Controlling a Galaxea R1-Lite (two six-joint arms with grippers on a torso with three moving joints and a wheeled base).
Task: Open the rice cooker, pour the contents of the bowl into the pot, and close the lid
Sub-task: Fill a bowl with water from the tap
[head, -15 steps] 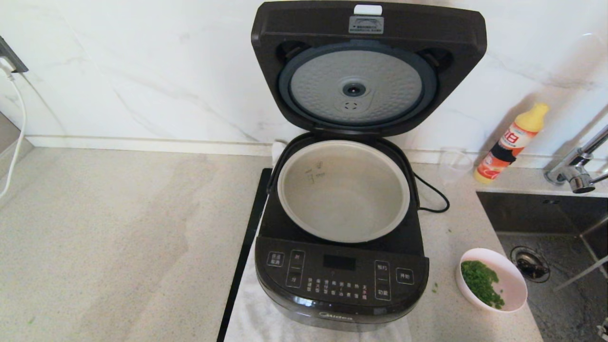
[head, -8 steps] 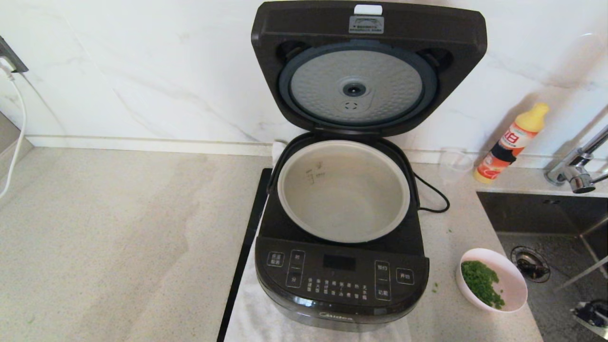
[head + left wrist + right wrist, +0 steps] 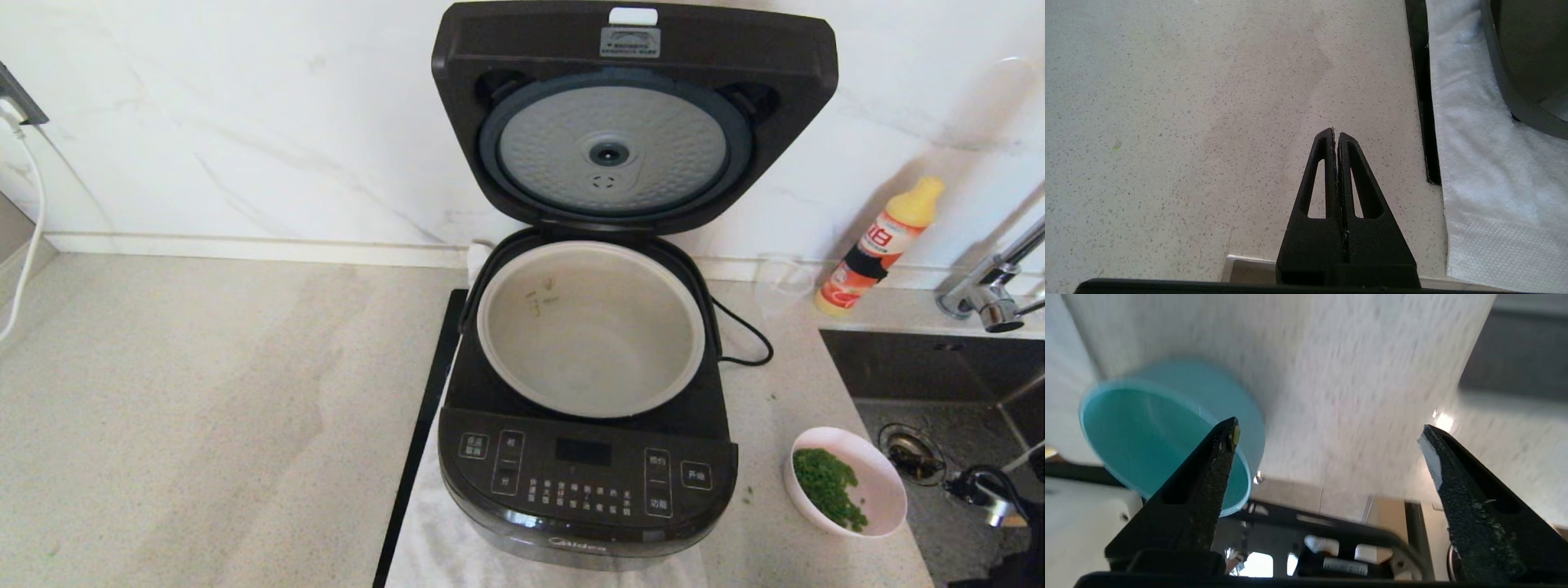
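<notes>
lid (image 3: 634, 114) up, pot (image 3: 589, 327) bare. bowl of chopped greens (image 3: 847, 481) sits right of cooker. right gripper (image 3: 1331, 435) jaws wide apart, probably low beside sink; close on near rim squarely. left gripper (image 3: 1336, 136) parked, pinched together.

Bright, even daylight fills the scene. The rice cooker (image 3: 588, 359) casts a soft shadow on the pale surface (image 3: 204, 408), and its glossy front shows faint glare. The head view is sharp; the right wrist view is smeared with motion blur.
</notes>
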